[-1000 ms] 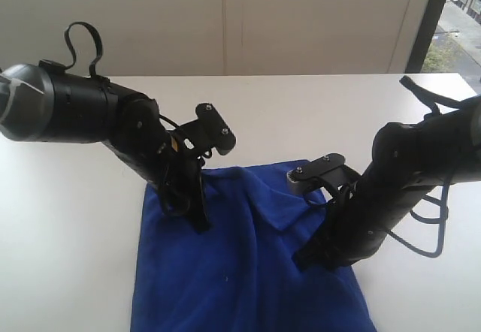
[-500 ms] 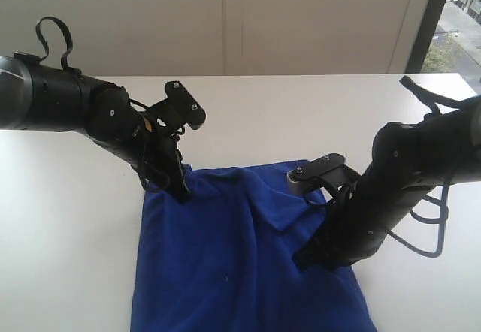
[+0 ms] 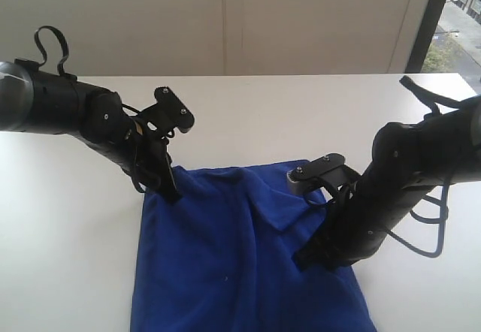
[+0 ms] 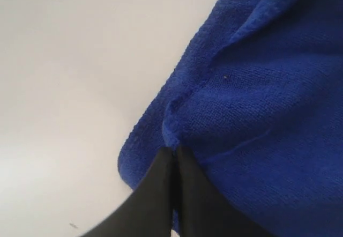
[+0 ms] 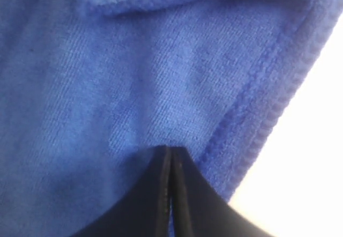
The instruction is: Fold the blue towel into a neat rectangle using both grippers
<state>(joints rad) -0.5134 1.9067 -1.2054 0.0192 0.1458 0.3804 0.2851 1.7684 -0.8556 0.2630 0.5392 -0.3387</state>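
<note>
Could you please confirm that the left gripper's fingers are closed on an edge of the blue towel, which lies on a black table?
Not quite: the table is white, not black, as the exterior view shows. The rest holds: the left gripper has its fingers closed on an edge of the blue towel, which lies on that table.

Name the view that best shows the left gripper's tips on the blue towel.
Left wrist view: the left gripper is close up, jaws shut, the blue towel puckering at its tips. The exterior view shows it small and dark at the towel's corner. The right wrist view misses it.
</note>
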